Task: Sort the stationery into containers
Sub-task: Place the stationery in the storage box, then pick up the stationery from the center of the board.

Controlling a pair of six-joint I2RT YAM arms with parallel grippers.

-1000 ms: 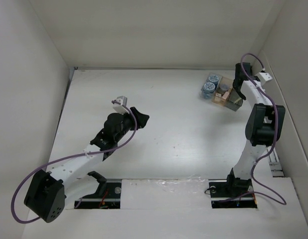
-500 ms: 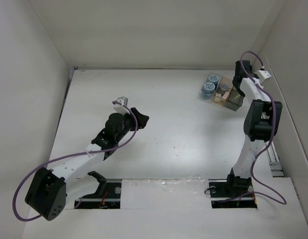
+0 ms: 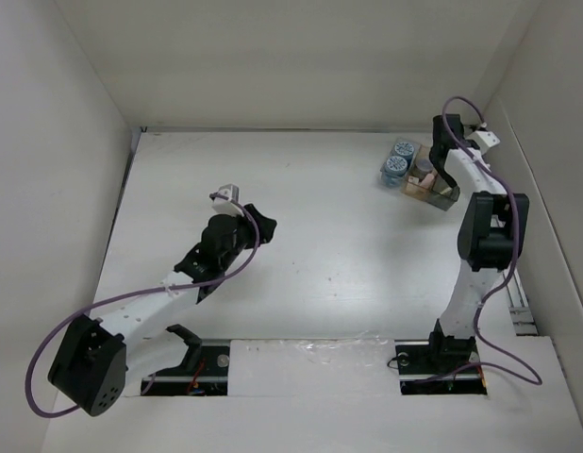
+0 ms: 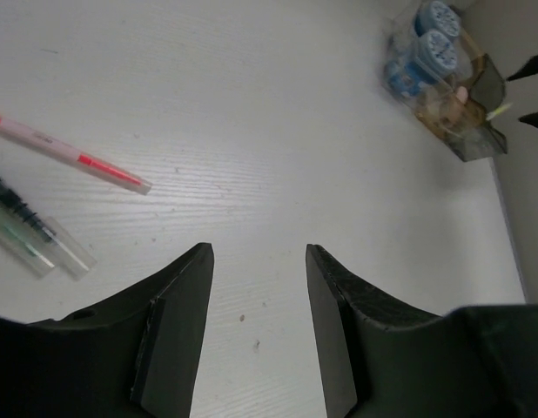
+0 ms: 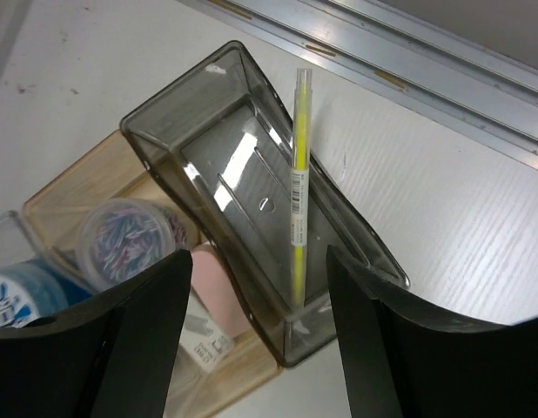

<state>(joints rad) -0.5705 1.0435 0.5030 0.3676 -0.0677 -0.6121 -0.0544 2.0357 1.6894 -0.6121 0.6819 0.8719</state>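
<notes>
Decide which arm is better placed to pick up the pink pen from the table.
Left. The pink pen lies near the open, empty left gripper; the right gripper hangs over the bins at the far right, by the yellow pen.

A white table (image 5: 478, 226) lies under my right hand (image 5: 256, 261), and a metal rail (image 5: 382, 65) runs just beyond it. Plain white walls (image 3: 273, 57) close three sides, evenly lit.

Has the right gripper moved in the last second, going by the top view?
Yes. The right gripper has shifted left across the dark grey bin, toward the blue rolls, which stayed put.
</notes>
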